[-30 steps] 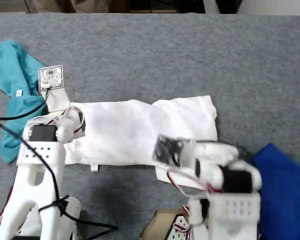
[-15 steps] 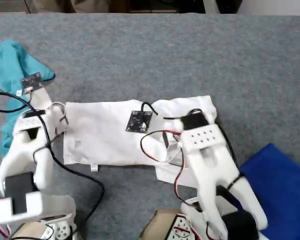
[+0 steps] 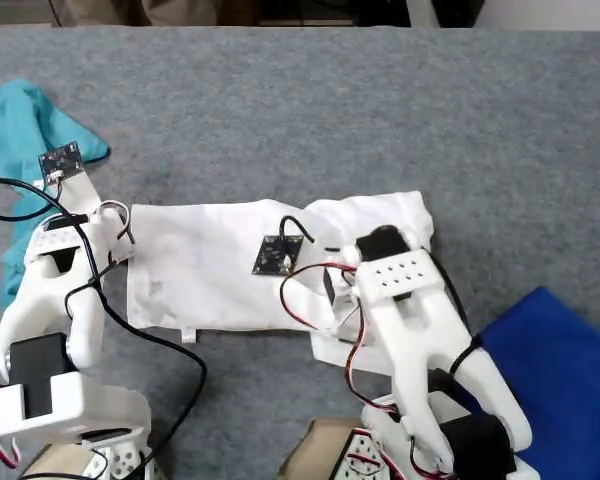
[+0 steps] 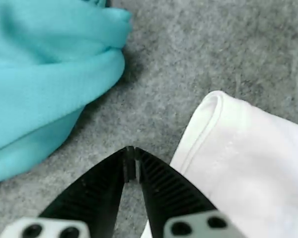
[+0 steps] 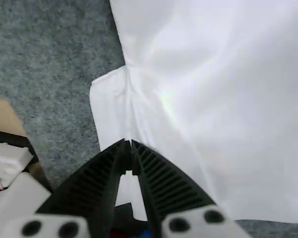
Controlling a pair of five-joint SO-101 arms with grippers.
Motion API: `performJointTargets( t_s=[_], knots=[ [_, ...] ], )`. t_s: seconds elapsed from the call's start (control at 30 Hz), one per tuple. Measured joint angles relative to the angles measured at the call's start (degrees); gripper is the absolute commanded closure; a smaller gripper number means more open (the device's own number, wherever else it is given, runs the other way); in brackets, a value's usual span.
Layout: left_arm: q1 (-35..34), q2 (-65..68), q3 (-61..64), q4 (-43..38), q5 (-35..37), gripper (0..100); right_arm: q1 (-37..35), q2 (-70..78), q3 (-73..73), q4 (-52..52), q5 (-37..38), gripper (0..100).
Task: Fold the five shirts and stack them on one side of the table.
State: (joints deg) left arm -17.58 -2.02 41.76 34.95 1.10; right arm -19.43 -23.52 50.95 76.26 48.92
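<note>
A white shirt [image 3: 215, 265] lies flat across the middle of the table, with a loose flap at its near right edge [image 5: 114, 99]. A crumpled teal shirt [image 3: 20, 130] lies at the far left and a blue shirt [image 3: 570, 370] at the near right. My left gripper [image 4: 131, 161] is shut and empty. It hangs over bare grey table between the teal shirt [image 4: 44, 74] and the white shirt's folded left corner [image 4: 213, 114]. My right gripper [image 5: 128, 146] is also shut and empty, just above the white shirt near that flap.
The grey table [image 3: 380, 110] stretches open beyond the white shirt. A cardboard box [image 3: 325, 450] stands at the near edge between the arm bases. Loose cables run along both arms.
The left arm has swung left, off the white shirt's edge, toward the teal shirt. The right arm has come down lower over the white shirt. The shirts lie as before.
</note>
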Motion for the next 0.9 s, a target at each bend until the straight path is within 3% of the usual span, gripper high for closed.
performJointTargets(
  t_s=[0.3,0.5,0.67,0.9],
  knots=[
    [0.0,0.0,0.0,0.0,0.0,98,-1.2,-0.4,2.5,3.4,1.6,99.4],
    [0.0,0.0,0.0,0.7,0.0,98,-2.9,-11.5,-1.1,7.1,1.9,99.4],
    [0.0,0.0,0.0,0.7,0.0,98,-3.0,-12.7,-2.2,-1.2,1.9,99.4],
    [0.0,0.0,0.0,0.7,0.0,98,-3.0,2.0,-1.8,-13.9,1.9,99.4]
  ],
)
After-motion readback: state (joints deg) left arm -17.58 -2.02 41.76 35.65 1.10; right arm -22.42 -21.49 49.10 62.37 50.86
